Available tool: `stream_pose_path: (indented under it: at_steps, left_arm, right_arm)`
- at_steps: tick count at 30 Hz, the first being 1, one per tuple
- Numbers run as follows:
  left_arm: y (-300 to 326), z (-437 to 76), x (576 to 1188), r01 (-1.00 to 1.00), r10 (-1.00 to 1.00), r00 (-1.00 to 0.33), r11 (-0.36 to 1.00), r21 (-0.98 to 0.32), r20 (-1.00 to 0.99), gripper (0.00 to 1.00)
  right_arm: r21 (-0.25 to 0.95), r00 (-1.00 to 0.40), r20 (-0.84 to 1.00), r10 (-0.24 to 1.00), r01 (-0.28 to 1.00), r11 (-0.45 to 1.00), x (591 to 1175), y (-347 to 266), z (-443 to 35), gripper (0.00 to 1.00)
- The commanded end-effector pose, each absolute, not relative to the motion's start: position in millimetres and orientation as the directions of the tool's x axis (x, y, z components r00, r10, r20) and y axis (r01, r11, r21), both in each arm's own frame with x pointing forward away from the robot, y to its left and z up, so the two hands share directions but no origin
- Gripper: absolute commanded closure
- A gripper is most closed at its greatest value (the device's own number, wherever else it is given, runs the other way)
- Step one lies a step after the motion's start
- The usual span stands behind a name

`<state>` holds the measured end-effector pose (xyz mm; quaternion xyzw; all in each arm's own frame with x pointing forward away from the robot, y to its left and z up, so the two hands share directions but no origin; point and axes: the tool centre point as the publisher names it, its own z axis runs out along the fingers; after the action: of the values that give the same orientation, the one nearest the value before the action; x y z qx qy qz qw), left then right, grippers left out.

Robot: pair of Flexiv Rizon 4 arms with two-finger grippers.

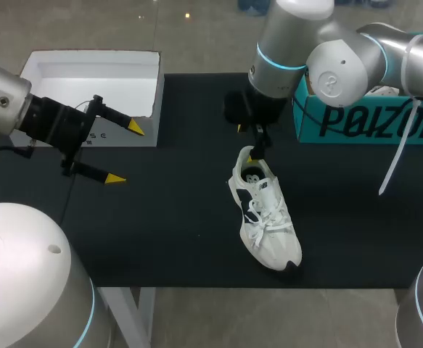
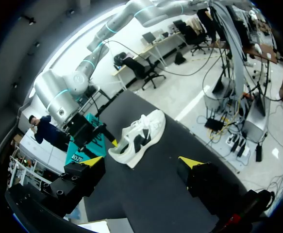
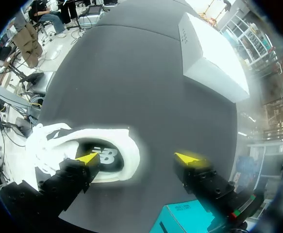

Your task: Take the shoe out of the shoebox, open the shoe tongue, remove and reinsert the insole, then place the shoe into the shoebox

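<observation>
A white sneaker (image 1: 265, 217) with dark side patches lies upright on the black table (image 1: 160, 232), toe toward the front edge. My right gripper (image 1: 246, 143) hangs open over its heel. In the right wrist view one fingertip (image 3: 88, 158) sits over the dark insole (image 3: 107, 156), the other stands outside the heel, so the heel wall of the sneaker (image 3: 129, 145) lies between the right gripper (image 3: 139, 158) without being clamped. My left gripper (image 1: 124, 154) is open and empty at the left, well away from the sneaker (image 2: 141, 136), which lies ahead of the left gripper (image 2: 141, 161).
An open white box (image 1: 88, 80) stands at the back left, behind my left gripper, also seen as the white box (image 3: 211, 58). The teal shoebox (image 1: 371, 123) stands at the back right, under my right arm, and shows as the teal shoebox (image 3: 180, 218) by the right wrist.
</observation>
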<state>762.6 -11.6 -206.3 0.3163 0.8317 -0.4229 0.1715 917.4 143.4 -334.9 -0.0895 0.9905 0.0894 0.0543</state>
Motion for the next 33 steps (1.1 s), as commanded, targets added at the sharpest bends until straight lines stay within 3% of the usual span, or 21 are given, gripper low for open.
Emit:
stream_pose_path:
  at_steps: [1, 13, 15, 16, 17, 22, 25, 33]
  left_arm:
    - [-12, -206, 762, 0.671, 0.384, -0.741, 0.445, -0.594, -0.551, 0.00]
    - [-12, -206, 762, 0.671, 0.384, -0.741, 0.445, -0.594, -0.551, 0.00]
    - [-12, -206, 762, 0.671, 0.384, -0.741, 0.445, -0.594, -0.551, 0.00]
    - [-12, -206, 762, 0.671, 0.384, -0.741, 0.445, -0.594, -0.551, 0.00]
    - [-12, -206, 762, 0.671, 0.384, -0.741, 0.445, -0.594, -0.551, 0.00]
    - [-12, -206, 762, 0.671, 0.384, -0.741, 0.445, -0.594, -0.551, 0.00]
    - [-12, -206, 762, 0.671, 0.384, -0.741, 0.445, -0.594, -0.551, 0.00]
    - [-12, -206, 762, 0.671, 0.384, -0.741, 0.445, -0.594, -0.551, 0.00]
  right_arm:
    - [0.170, -0.979, -0.120, -0.166, -0.185, 0.968, 922, 143, -343, 0.00]
    - [0.162, -0.981, -0.102, -0.164, -0.179, 0.970, 924, 141, -358, 0.00]
    - [0.160, -0.981, -0.098, -0.166, -0.180, 0.971, 923, 142, -361, 0.13]
    - [0.160, -0.981, -0.097, -0.167, -0.181, 0.970, 923, 142, -362, 0.40]
    - [0.160, -0.981, -0.096, -0.167, -0.181, 0.970, 923, 142, -362, 0.54]
    - [0.159, -0.982, -0.094, -0.164, -0.178, 0.971, 922, 141, -363, 0.83]
    - [0.157, -0.982, -0.096, -0.160, -0.174, 0.972, 921, 139, -364, 0.93]
    - [0.151, -0.983, -0.096, -0.154, -0.167, 0.974, 912, 134, -363, 1.00]
